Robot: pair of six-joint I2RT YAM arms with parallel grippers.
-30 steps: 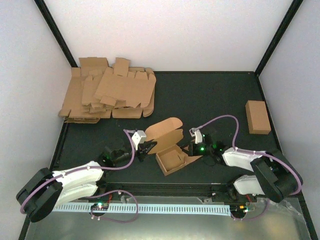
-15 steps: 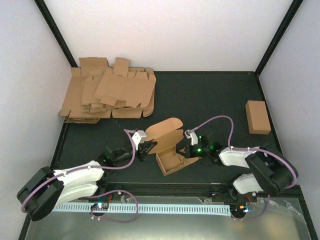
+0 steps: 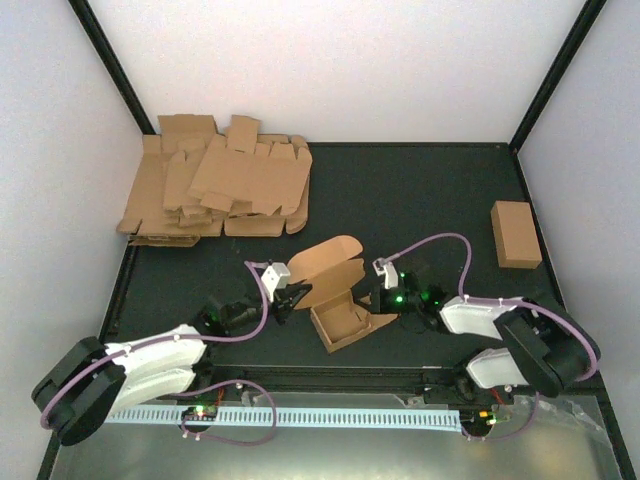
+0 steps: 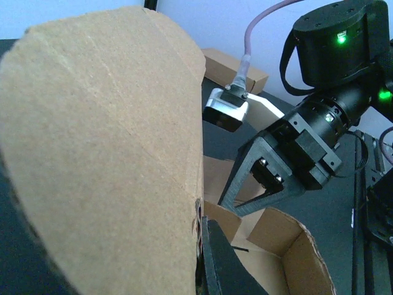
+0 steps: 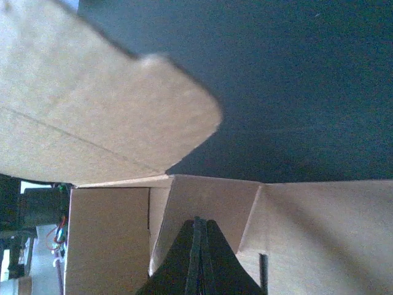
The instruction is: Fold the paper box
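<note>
The paper box [image 3: 338,322] lies near the table's front middle, its tray open upward and its rounded lid [image 3: 328,258] raised. My left gripper [image 3: 291,296] is shut on the lid's edge. In the left wrist view the lid [image 4: 104,153] fills the left side, and my left gripper [image 4: 206,246] pinches its rim. My right gripper [image 3: 374,300] is shut with nothing between its fingers. Its tips [image 5: 197,220] press against the box's side flap [image 5: 209,196]. That right gripper [image 4: 226,206] also shows in the left wrist view, above the tray wall [image 4: 276,236].
A heap of flat cardboard blanks [image 3: 215,190] lies at the back left. A closed brown carton [image 3: 516,234] stands by the right wall. White walls enclose the black table on three sides. A pale rail [image 3: 320,415] runs along the front.
My right gripper has shifted a little to the left, against the box's side flap. The left gripper and the lid have stayed where they were.
</note>
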